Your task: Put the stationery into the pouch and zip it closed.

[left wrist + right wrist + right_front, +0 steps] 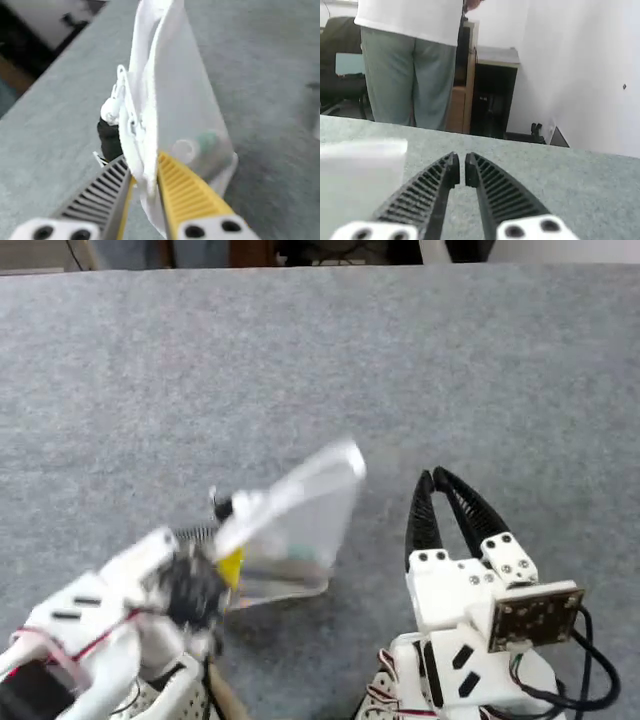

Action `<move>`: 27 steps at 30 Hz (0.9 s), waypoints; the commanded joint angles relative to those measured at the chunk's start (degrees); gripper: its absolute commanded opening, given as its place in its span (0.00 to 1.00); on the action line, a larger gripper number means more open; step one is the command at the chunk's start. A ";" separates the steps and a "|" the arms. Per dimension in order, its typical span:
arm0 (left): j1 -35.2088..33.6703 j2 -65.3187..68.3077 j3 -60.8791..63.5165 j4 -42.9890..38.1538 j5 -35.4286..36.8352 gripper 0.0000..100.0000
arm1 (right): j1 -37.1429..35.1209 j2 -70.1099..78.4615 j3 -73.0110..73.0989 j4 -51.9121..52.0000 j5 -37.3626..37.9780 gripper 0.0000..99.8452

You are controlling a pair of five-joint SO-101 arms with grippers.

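While the left gripper [144,167] is clamped on the pouch [185,100], its grey finger [102,197] and yellow finger [187,192] pinch one edge of it from either side, close to the zip line. Pouch is translucent white, held tilted over the tabletop [300,360], one corner pointing up and away from the arm; can't tell if its low corner touches the tabletop. Zip pull [118,92] with a white bead sits on the pouch edge just beyond the grey finger, and a small black piece [109,140] lies between the pull and that finger's tip; can't tell what it is. Zip open or closed: can't tell. Inside the pouch, not far from the yellow finger, a small round green-and-white item [200,142] shows through the wall, blurred. In the high view the left arm comes in from the near left corner, with the pouch out in front of it, roughly mid-table. Right gripper [433,478] is near the pouch, on its right, apart from it, holding nothing; its black fingers are drawn together with only a thin slit between the tips, pointing toward the far edge. Its wrist view agrees: fingers [432,192] almost meeting, a pale blurred block of pouch off to one side, grey tabletop ahead. Tabletop is grey and felt-like.
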 commanded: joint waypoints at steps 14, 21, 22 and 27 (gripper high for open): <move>8.75 2.02 -11.65 10.02 -5.63 0.03 | 0.53 -0.31 -0.31 1.49 -6.95 0.05; 18.95 -5.45 -0.22 18.29 -2.29 0.03 | -2.55 -0.22 -5.23 6.86 -0.88 0.05; 19.65 -6.51 2.77 18.29 -2.37 0.03 | -4.48 -0.22 -6.55 7.47 1.76 0.05; 23.60 -6.51 3.12 18.02 -3.43 0.03 | -13.98 6.02 -12.53 11.69 6.77 0.05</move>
